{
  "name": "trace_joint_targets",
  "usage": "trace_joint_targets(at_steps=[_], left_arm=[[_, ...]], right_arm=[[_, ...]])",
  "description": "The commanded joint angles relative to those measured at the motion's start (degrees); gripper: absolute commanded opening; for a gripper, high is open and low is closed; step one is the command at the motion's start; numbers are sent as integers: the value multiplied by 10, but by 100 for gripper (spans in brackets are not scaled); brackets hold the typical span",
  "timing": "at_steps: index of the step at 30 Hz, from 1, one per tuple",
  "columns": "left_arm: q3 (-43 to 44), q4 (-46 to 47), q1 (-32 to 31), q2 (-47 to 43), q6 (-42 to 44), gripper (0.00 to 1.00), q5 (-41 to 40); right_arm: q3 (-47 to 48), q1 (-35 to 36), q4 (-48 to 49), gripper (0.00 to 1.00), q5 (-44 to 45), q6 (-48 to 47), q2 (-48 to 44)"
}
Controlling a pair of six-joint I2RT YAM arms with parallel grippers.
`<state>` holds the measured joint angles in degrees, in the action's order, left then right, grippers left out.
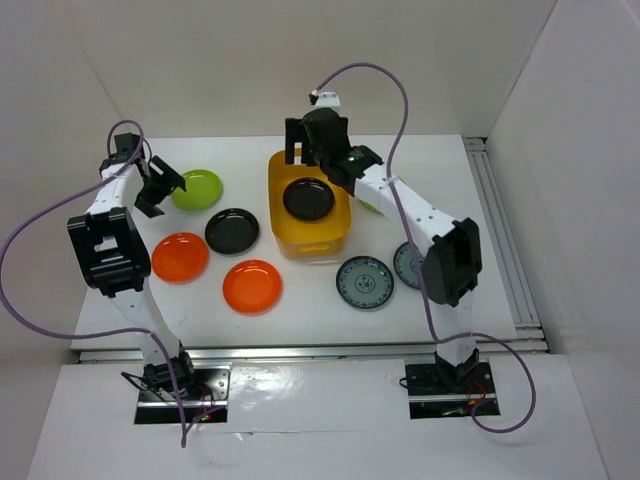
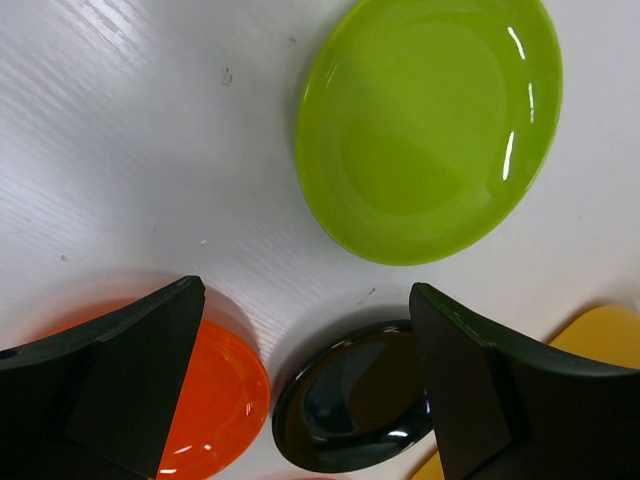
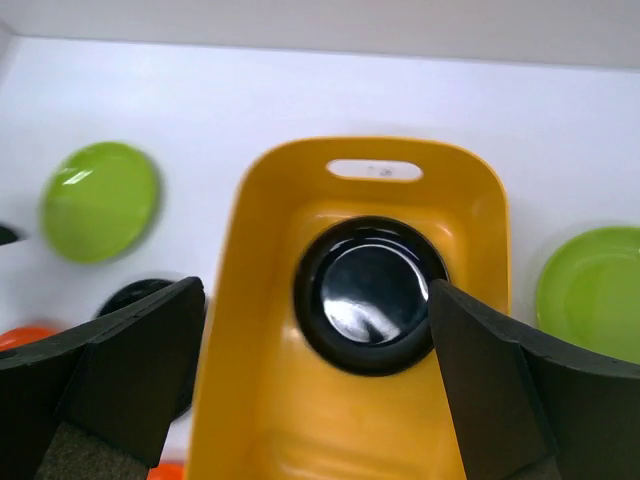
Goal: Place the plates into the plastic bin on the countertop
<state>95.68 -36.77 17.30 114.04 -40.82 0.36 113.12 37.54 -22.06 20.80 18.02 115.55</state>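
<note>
A yellow-orange plastic bin [image 1: 312, 247] stands mid-countertop [image 1: 300, 322] with one black plate [image 1: 308, 199] lying loose inside it. My right gripper [image 1: 312, 158] hovers open above the bin's far end; in the right wrist view the black plate [image 3: 370, 295] lies apart from my right gripper [image 3: 315, 300]. My left gripper [image 1: 160, 187] is open and empty just left of a lime green plate [image 1: 197, 189]. Near it lie a black plate [image 1: 232, 231] and two orange plates [image 1: 180, 256] [image 1: 252, 285]. In the left wrist view, the lime green plate [image 2: 430, 125] lies ahead of my left gripper [image 2: 305, 300].
Two blue-and-white plates [image 1: 364, 282] [image 1: 405, 262] lie right of the bin, one partly under the right arm. A second green plate [image 3: 595, 290] sits beside the bin's right wall. White walls enclose the countertop; a metal rail [image 1: 500, 230] runs along its right side.
</note>
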Motion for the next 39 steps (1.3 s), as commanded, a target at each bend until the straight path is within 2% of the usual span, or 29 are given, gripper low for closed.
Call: trace_joint_targets(at_steps=[1,3,8,14,17,19,22,24,26,28,30,32,35,39], left_arm=[[-20,61,7,11,11,97,33],[-20,67,7,23,11,97,33],[0,72,7,67,16,97,33],[19,66,7,120,6,89,28],[39,60,7,147,6,79,17],[56,55,7,165,6,67,17],[67,50,7,175,0,64,17],[72,43,7,193,-1,50,9],[79,36,7,200,-1,42,3],[79,36,7,208,-1,39,-3],[91,29,7,215,-1,27,-3],[109,14,7,225,-1,0,-3],[129,8,7,233,5,0,-3],[148,8,13,183,-1,0,6]], right_arm=[[-32,11,25,100,-58,-25,-121],[-77,11,49,100,-66,-31,-155],[-113,11,55,100,-74,-31,-232],[-180,17,66,100,-62,-14,-297],[-199,17,66,100,-55,-9,-311],[-214,23,61,100,-48,-3,-318],[-221,23,55,100,-43,3,-329],[-221,23,49,100,-37,3,-335],[-221,23,43,100,-31,3,-335],[-226,23,37,100,-31,9,-341],[-226,23,37,100,-26,9,-346],[-226,17,25,100,-15,14,-352],[-226,11,19,100,-9,14,-357],[-226,-2,8,100,-9,14,-369]])
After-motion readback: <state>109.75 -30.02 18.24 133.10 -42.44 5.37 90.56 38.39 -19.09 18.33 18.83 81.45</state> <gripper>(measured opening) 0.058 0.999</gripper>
